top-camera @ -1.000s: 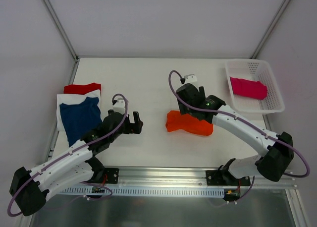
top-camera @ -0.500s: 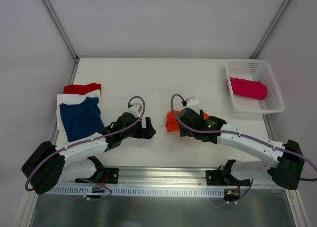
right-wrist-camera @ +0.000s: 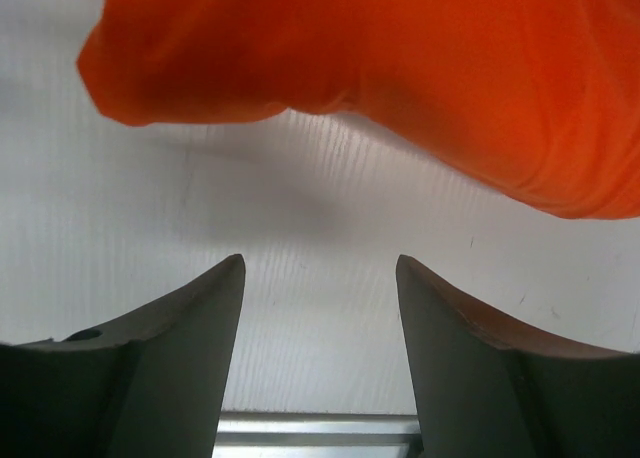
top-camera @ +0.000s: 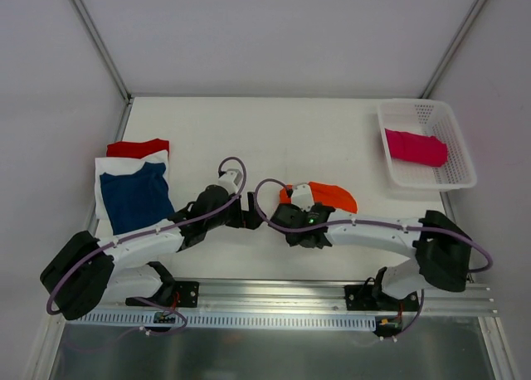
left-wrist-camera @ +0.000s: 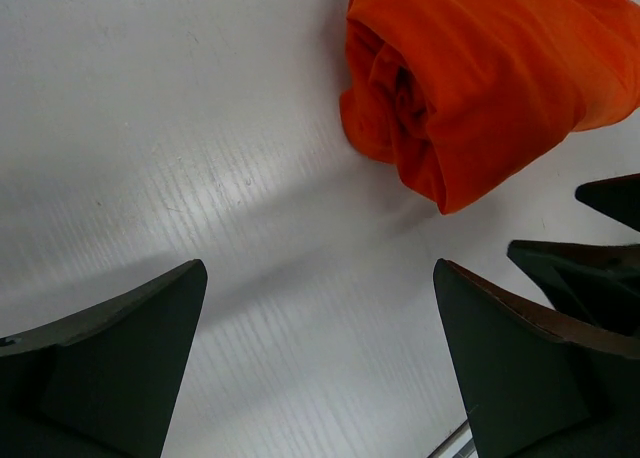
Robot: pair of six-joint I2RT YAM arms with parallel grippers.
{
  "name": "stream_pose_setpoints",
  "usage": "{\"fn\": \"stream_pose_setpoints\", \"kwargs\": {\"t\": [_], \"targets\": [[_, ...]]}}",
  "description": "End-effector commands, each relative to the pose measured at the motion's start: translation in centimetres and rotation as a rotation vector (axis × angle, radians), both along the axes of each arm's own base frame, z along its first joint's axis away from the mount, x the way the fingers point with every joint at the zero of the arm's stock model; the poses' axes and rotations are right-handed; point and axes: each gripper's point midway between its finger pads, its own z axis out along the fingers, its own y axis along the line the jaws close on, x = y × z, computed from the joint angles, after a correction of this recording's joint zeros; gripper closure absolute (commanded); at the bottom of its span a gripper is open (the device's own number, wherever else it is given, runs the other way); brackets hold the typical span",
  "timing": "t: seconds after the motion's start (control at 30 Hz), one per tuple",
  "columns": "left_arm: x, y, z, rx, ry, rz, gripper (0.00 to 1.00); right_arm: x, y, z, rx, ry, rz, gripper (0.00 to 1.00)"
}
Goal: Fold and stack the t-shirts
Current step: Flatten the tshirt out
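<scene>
The orange t-shirt [top-camera: 330,196] lies bunched on the table right of centre; it also shows in the left wrist view [left-wrist-camera: 480,88] and in the right wrist view [right-wrist-camera: 400,68]. My left gripper [top-camera: 251,217] [left-wrist-camera: 318,268] stands open just left of it, over bare table. My right gripper [top-camera: 300,217] [right-wrist-camera: 320,260] is open at the shirt's near-left edge, with nothing between its fingers. At the far left a navy t-shirt [top-camera: 133,196] lies on a white one [top-camera: 104,168], which lies over a red one [top-camera: 138,147]. A pink t-shirt [top-camera: 415,146] lies in the basket.
The white mesh basket [top-camera: 460,177] stands at the back right corner. A metal rail [top-camera: 274,293] runs along the table's near edge. The two grippers are close together in the middle of the table, the right one's fingers [left-wrist-camera: 560,263] showing in the left wrist view.
My right arm has swung from over the orange shirt round to its near-left side and come low. The left gripper has moved right towards the shirt.
</scene>
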Motion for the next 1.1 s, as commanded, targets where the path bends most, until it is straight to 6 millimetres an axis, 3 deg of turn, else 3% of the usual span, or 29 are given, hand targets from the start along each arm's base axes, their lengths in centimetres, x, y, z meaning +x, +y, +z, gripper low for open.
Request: {"fn": "stream_pose_setpoints", "kwargs": {"t": [0.0, 0.17, 0.3, 0.43, 0.47, 0.53, 0.57, 0.6, 0.63, 0.8, 0.93, 0.97, 1.03, 1.07], "targets": [[0.4, -1.0, 2.4, -0.046, -0.063, -0.025, 0.01, 2.5, 1.2, -0.3, -0.009, -0.032, -0.05, 0.34], [0.2, 0.6, 2.5, -0.014, -0.095, 0.008, 0.01, 5.7, 2.2, -0.9, -0.008, -0.049, -0.048, 0.35], [0.1, 1.8, 3.0, 0.002, -0.132, 0.03, 0.01, 8.6, 1.0, -0.9, -0.072, -0.092, -0.094, 0.36], [-0.3, 2.3, 2.4, 0.007, -0.126, 0.039, 0.01, 11.8, -0.2, 0.7, -0.093, -0.163, -0.14, 0.37], [-0.4, 2.3, 2.4, 0.007, -0.124, 0.038, 0.01, 12.9, -1.0, 0.9, -0.086, -0.163, -0.168, 0.44], [-0.5, 2.4, 1.9, 0.014, -0.112, 0.043, 0.01, 14.3, -0.7, 1.0, -0.059, -0.163, -0.16, 0.55], [-0.5, 2.4, 1.9, 0.012, -0.11, 0.043, 0.01, 15.1, -1.5, 0.8, -0.063, -0.155, -0.179, 0.81], [-0.6, 2.4, 1.9, 0.01, -0.109, 0.041, 0.01, 15.9, -1.4, 1.1, -0.06, -0.155, -0.18, 0.95], [-0.6, 2.5, 1.8, 0.009, -0.108, 0.042, 0.01, 16.3, -1.6, 0.3, -0.081, -0.14, -0.183, 0.99], [-0.7, 3.3, 1.6, 0.029, -0.123, 0.06, 0.01, 18.4, -2.4, 0.2, -0.119, -0.151, -0.19, 1.0], [-0.8, 3.9, 1.3, 0.051, -0.125, 0.07, 0.01, 18.9, -1.9, 3.8, -0.064, -0.211, -0.165, 1.0], [-0.8, 4.0, 1.1, 0.055, -0.123, 0.072, 0.01, 18.9, -1.6, 6.2, -0.019, -0.253, -0.158, 1.0], [-0.8, 4.0, 0.9, 0.058, -0.115, 0.074, 0.01, 18.5, -1.5, 9.0, 0.008, -0.282, -0.126, 1.0], [-0.9, 3.9, 0.7, 0.061, -0.104, 0.075, 0.01, 18.6, -1.1, 12.3, 0.06, -0.332, -0.115, 1.0]]}}
